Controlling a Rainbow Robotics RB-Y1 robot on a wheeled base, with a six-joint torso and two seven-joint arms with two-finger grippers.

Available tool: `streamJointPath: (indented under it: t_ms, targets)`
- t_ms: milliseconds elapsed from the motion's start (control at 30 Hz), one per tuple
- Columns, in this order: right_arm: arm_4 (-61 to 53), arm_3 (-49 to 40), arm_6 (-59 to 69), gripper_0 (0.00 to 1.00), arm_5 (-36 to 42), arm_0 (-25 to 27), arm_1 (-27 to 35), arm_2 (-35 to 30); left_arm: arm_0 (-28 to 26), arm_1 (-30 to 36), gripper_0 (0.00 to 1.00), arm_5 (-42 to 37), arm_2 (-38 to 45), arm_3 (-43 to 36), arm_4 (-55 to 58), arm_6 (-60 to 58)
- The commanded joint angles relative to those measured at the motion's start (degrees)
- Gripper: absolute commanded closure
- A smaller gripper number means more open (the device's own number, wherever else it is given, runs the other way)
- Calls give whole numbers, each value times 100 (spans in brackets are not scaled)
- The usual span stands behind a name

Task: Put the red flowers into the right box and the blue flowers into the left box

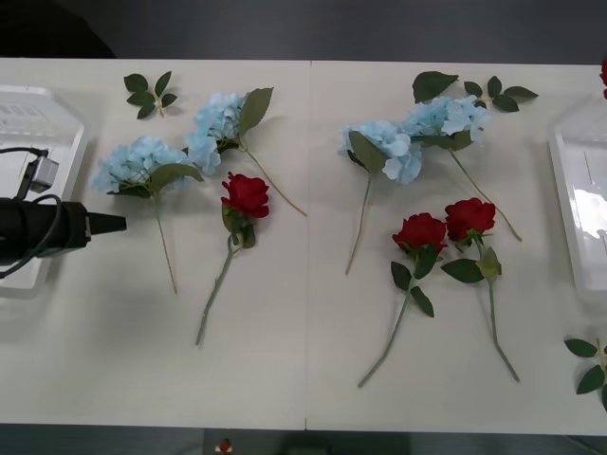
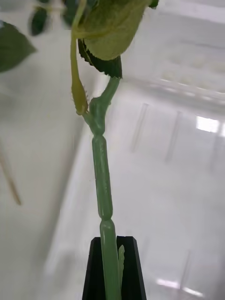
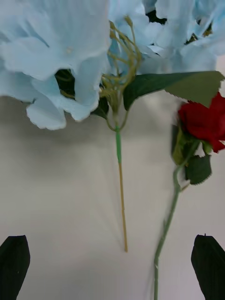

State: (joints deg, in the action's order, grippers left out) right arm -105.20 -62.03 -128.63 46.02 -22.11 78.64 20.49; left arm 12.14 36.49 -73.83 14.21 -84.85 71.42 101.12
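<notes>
Three red flowers lie on the white table: one left of centre and two side by side right of centre. Several blue flowers lie behind them. My left gripper hovers open by the leftmost blue flower, facing its thin stem, with a red flower beside it. My right gripper is shut on a green leafy stem above the right box; the bloom is out of view. The left box and right box sit at the table ends.
Bloomless leaf sprigs lie at the back left, back right and front right. A sliver of red shows at the right edge. A seam runs down the table's middle; the front strip is bare.
</notes>
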Motion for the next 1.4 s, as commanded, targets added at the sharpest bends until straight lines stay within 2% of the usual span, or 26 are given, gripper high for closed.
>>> streamJointPath:
  t_ms: [33,233,533,567,600,633,700,800,833,1000,1167,1200,1267,1300,1333,1400]
  targets:
    - [553,552,83,100,-418,-92,-173,8,430,-230,0,290,-234,-111,-577,-277]
    - [1353,1141,101,100,-1288,-92,-709,8,781,-599,0,721,-577,-111,-1394,-866]
    - [2337,1818,127,100,-1692,-312,-1325,17,895,-766,0,1178,-1148,-67,-2686,-1596]
    - [2416,1853,119,96,-1692,-356,-1351,8,895,-784,0,1213,-1183,-58,-2783,-1648]
    - [2531,1914,92,70,-1692,-409,-1369,8,895,-802,0,1274,-1210,-49,-2932,-1736]
    - [2627,1949,83,49,-1648,-444,-1386,8,895,-819,0,1336,-1227,-49,-3064,-1815]
    - [2786,1967,75,23,-1499,-514,-1386,17,895,-846,0,1424,-1263,-49,-3275,-1956]
    - [2786,1958,31,5,-1227,-611,-1369,8,913,-889,0,1485,-1280,-41,-3547,-2079]
    - [2794,1941,-4,0,-1121,-655,-1369,8,931,-898,0,1503,-1289,12,-3626,-2088]
    - [2794,1633,-83,0,-550,-804,-1263,8,1142,-925,0,2101,-1456,733,-3486,-1991]
    - [2478,1053,-48,0,320,-1006,-1061,8,1221,-933,0,2523,-1676,996,-3503,-1982]
    - [2381,930,-31,0,487,-1068,-1035,8,1221,-925,3,2523,-1676,996,-3503,-1982]
    - [2249,666,57,0,865,-1226,-1026,8,1221,-925,49,2523,-1676,996,-3451,-1974]
    - [2249,517,189,0,1067,-1340,-1026,8,1221,-925,80,2514,-1676,996,-3415,-1965]
    - [2276,385,312,0,1217,-1411,-1043,8,1221,-933,99,2496,-1676,996,-3389,-1965]
    - [2390,95,567,0,1454,-1595,-1105,43,1221,-933,100,2496,-1676,996,-3310,-1965]
